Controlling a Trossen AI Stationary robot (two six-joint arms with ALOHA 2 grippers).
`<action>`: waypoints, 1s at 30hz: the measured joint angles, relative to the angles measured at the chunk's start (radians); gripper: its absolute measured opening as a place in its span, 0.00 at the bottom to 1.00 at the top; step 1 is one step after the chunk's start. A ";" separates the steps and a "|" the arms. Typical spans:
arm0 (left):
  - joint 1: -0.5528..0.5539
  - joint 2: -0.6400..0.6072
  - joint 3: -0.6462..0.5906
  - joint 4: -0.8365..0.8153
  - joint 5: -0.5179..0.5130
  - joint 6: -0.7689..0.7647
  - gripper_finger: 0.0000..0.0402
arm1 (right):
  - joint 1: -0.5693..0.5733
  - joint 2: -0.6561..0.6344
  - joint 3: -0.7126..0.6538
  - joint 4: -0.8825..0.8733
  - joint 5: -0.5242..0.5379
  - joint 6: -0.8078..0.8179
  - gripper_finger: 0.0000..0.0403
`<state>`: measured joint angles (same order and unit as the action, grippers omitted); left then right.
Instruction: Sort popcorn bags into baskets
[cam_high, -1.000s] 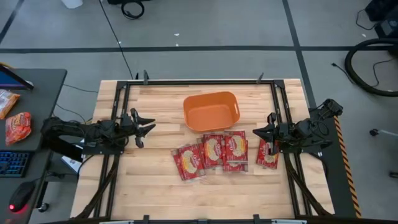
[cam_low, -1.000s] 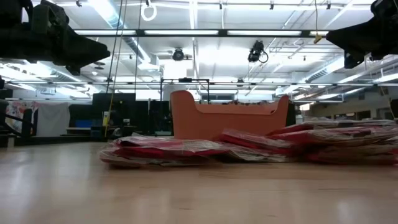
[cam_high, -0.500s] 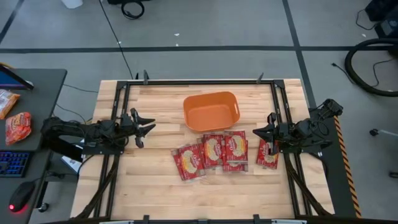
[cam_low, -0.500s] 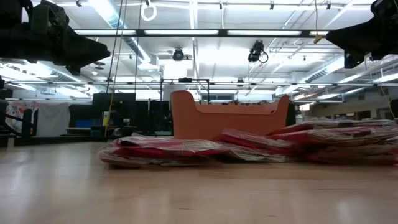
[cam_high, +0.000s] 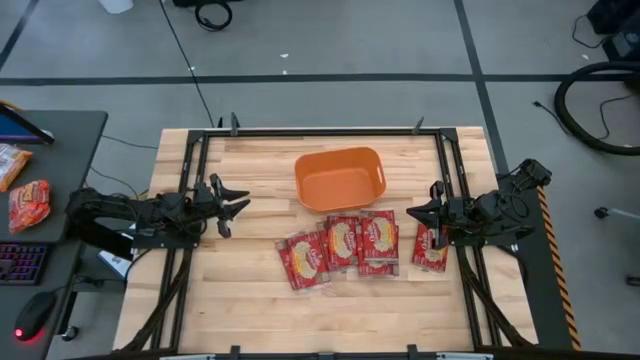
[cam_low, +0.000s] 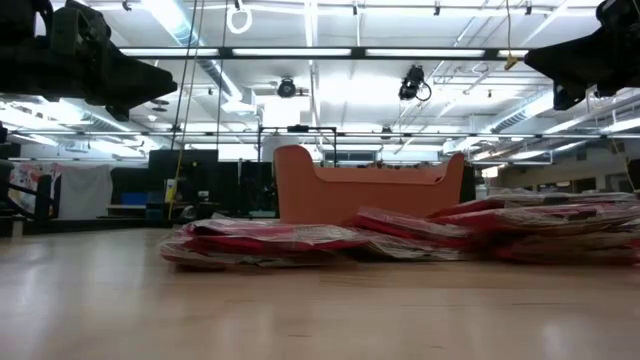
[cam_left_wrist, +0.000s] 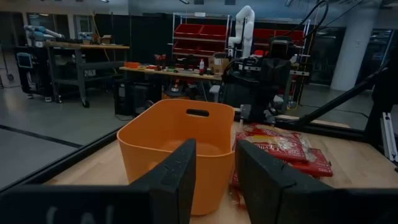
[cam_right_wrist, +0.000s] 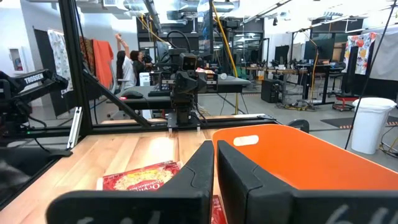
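Note:
Several red popcorn bags (cam_high: 340, 243) lie flat and partly overlapping in a row on the wooden table, just near of the orange basket (cam_high: 340, 178). One more bag (cam_high: 431, 252) lies apart to the right. The low view shows the bags (cam_low: 400, 235) in front of the basket (cam_low: 365, 195). My left gripper (cam_high: 238, 205) hangs open above the table's left side, pointing toward the basket (cam_left_wrist: 168, 146). My right gripper (cam_high: 418, 214) is shut and raised over the far end of the rightmost bag, touching nothing.
Dark metal rails (cam_high: 195, 180) run along the table's left, right and far edges. A side desk (cam_high: 50, 150) left of the table carries a keyboard, a mouse and orange-and-white packets (cam_high: 28, 203). Bare wood lies near of the bags (cam_high: 330, 315). People stand far off in the room (cam_right_wrist: 127, 65).

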<state>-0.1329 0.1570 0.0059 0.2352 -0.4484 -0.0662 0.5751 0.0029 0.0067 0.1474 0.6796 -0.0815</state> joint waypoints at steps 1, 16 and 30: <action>0.000 0.000 0.000 0.000 0.000 0.000 0.29 | 0.000 0.000 0.000 0.000 0.000 0.000 0.07; 0.000 0.000 0.000 0.001 0.000 0.000 0.29 | -0.009 0.000 0.000 0.038 0.045 -0.175 0.07; 0.000 0.002 0.001 0.118 0.223 -0.211 0.29 | -0.115 0.000 0.000 0.415 0.033 -0.252 0.07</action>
<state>-0.1329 0.1593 0.0066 0.3534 -0.2254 -0.2775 0.4598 0.0025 0.0063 0.5621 0.7130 -0.3331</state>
